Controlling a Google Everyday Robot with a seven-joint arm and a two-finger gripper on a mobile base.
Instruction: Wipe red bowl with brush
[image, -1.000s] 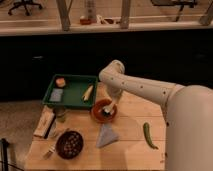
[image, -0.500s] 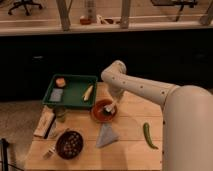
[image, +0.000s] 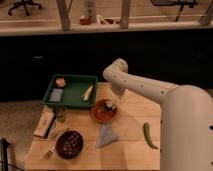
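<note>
Near the middle of the wooden counter (image: 130, 150) sits the round, shallow red bowl (image: 103, 111), smooth inside. Over its right rim hangs the claw (image: 113, 103) on a glossy white arm; whether it is apart or together cannot be told, and the brush (image: 110, 106) shows only as a dark blob there. Behind-left lies a green rectangular tray (image: 74, 90). A dark speckled bowl (image: 69, 144), a grey folded cloth (image: 106, 135) and a slim green chilli (image: 148, 135) lie nearer the front.
</note>
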